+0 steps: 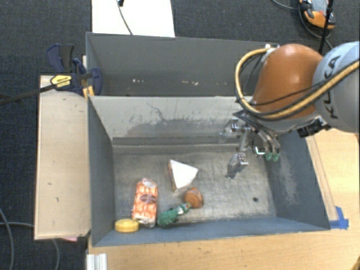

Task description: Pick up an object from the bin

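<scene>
- The grey metal bin (169, 66) takes up the middle of the frame, with its floor in the lower half.
- The arm (340, 75) comes in from the right edge of the frame. It carries a rounded orange cover (287, 75) at its wrist, and looped cables (243, 77) run round the cover's left side.
- The gripper (241, 163) hangs below the cover, right of centre in the frame. It is over a bare patch of the bin floor near the back wall.
- I cannot tell whether the gripper is open or closed, or whether it has hold of anything.
- A white wedge (183, 174) is the thing nearest the gripper. It lies on the floor to the gripper's left, near the centre of the frame and apart from the gripper.
- A small brown ball (193, 197) sits just below the wedge, close to its lower corner.
- A green toy (171, 216) lies lower and to the left of the ball, with one end reaching up to the ball.
- An orange-and-white packet (145, 202) lies lengthwise left of the green toy, in the lower left part of the bin floor.
- A yellow cap (127, 225) rests at the packet's lower end, against the front wall in the lower left corner of the bin.
- All five loose things lie in the left and middle of the floor, and the gripper is to the right of them.
</scene>
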Action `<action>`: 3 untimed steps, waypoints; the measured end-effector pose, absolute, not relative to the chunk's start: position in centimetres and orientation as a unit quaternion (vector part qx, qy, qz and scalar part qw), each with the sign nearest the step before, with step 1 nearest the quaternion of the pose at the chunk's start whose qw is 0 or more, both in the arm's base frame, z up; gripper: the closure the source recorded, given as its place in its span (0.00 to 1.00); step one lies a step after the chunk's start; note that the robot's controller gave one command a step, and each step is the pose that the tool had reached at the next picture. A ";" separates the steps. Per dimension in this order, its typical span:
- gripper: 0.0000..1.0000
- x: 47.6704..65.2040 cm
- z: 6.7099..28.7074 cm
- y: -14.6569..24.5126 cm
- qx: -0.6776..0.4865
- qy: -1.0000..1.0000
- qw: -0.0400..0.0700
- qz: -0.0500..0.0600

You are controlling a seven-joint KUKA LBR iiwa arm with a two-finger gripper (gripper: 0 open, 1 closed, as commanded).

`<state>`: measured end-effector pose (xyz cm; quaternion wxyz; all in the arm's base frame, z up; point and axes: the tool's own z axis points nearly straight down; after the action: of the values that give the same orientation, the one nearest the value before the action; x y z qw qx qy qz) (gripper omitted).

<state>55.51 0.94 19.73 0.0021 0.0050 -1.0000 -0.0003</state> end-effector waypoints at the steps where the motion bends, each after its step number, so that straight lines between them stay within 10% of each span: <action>1: 0.00 55.7 20.1 0.9 0.005 -1.000 -0.002 0.000; 2: 1.00 55.0 15.0 8.2 0.003 -1.000 -0.001 -0.001; 3: 0.00 55.0 15.1 8.2 0.003 -1.000 -0.001 -0.001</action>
<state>54.97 8.18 15.05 -0.0013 0.0025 -1.0000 -0.0006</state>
